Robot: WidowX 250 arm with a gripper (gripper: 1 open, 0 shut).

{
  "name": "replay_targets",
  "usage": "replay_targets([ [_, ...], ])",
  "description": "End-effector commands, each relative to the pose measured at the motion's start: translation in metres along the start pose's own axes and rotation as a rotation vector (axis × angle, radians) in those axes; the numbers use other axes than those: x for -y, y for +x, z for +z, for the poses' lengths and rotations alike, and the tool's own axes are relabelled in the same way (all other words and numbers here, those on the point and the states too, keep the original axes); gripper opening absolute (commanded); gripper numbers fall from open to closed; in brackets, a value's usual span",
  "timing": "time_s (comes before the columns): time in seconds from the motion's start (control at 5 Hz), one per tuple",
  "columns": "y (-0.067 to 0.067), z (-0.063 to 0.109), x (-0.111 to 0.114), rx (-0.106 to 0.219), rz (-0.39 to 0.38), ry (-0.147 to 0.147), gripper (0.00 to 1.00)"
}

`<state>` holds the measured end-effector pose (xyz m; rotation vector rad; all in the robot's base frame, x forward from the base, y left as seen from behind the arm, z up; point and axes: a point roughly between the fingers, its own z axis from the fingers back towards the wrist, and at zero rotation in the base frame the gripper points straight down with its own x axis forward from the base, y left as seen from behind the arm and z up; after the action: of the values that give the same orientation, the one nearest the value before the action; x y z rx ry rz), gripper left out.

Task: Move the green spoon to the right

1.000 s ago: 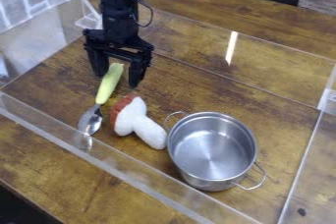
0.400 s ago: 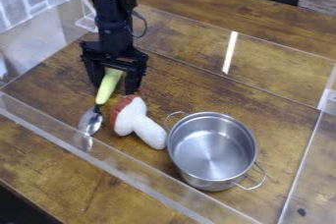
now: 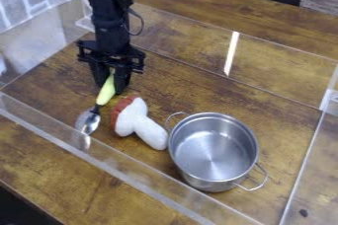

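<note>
The gripper (image 3: 111, 72) is pinching shut on the upper handle of the green spoon (image 3: 101, 104) at left of centre — lifting now risks the bowl swinging down and clipping the mushroom toy (image 3: 137, 122) just beside it.

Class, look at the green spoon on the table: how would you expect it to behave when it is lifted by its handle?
The green spoon looks rigid, so it should probably keep its shape. The gripper is shut on the handle's upper end, so the shiny metal bowl may droop or swing. The smooth plastic handle could slip in the gripper.
</note>
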<state>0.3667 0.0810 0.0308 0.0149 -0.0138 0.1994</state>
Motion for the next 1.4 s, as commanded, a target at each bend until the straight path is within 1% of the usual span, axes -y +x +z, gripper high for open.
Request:
replay_targets([
  [0.0,0.013,0.020,-0.007,0.057,0.002,-0.005,0.00],
  [0.8,0.018,0.020,-0.012,0.026,-0.006,-0.038,0.00],
  [1.0,0.023,0.036,0.000,0.038,-0.037,-0.030,0.00],
  [1.2,0.029,0.057,0.018,0.052,-0.086,-0.021,0.00],
])
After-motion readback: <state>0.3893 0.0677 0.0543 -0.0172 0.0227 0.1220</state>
